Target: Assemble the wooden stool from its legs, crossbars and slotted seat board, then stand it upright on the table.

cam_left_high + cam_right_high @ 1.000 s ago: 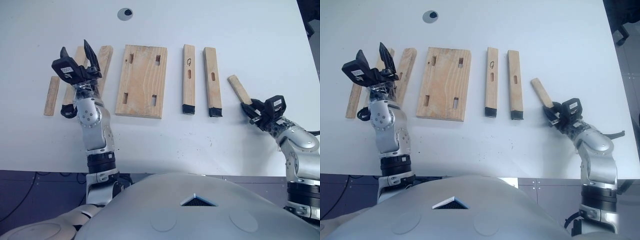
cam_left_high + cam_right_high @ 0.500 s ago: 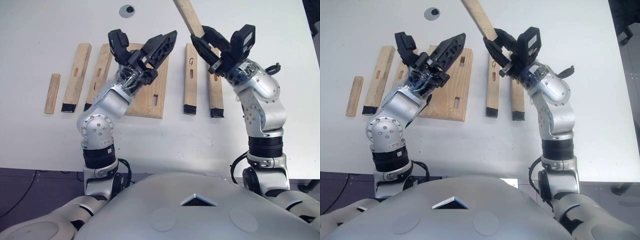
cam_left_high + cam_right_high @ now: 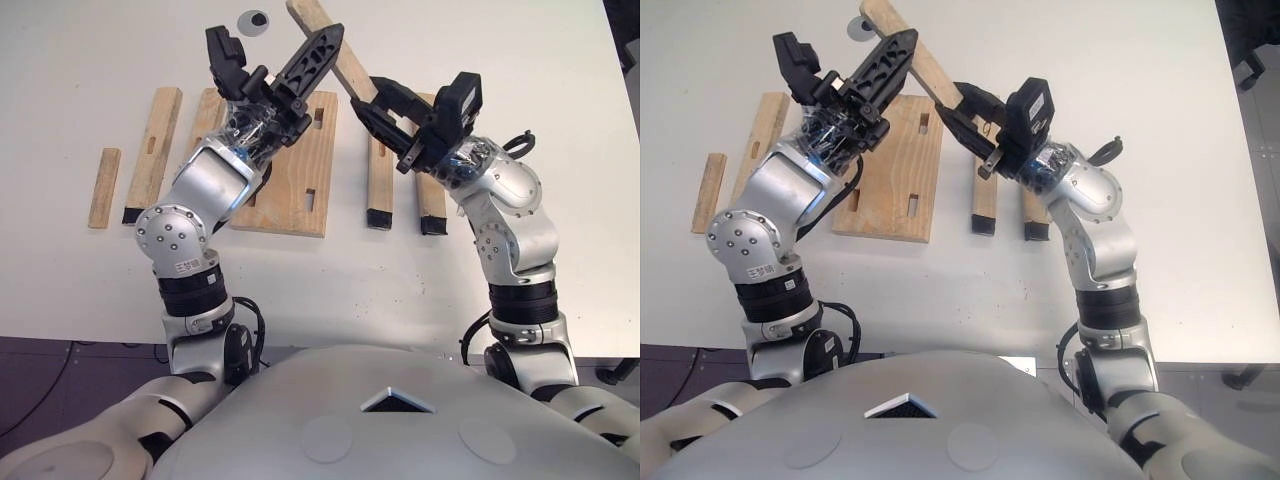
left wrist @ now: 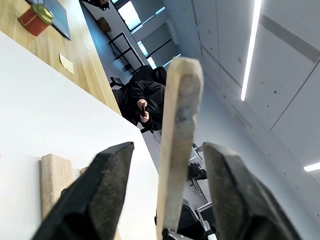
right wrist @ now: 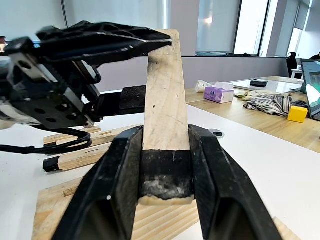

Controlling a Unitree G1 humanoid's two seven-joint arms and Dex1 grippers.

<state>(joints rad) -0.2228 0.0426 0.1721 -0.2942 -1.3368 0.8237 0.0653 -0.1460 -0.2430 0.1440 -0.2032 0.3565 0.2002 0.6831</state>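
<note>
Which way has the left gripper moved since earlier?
Yes: the left gripper moved right, from over the outer legs to the far edge of the seat board.

An open-plan office: beyond the white bench (image 5: 260, 160), wooden desks (image 5: 235, 107) carry a laptop (image 5: 313, 82) and tissue box (image 5: 218, 93), tall windows (image 5: 250, 25) behind them, strip lights (image 4: 250, 47) overhead.

no writing is legible; the white sticker (image 3: 758, 272) on the left arm (image 3: 775, 195) is too small
</note>
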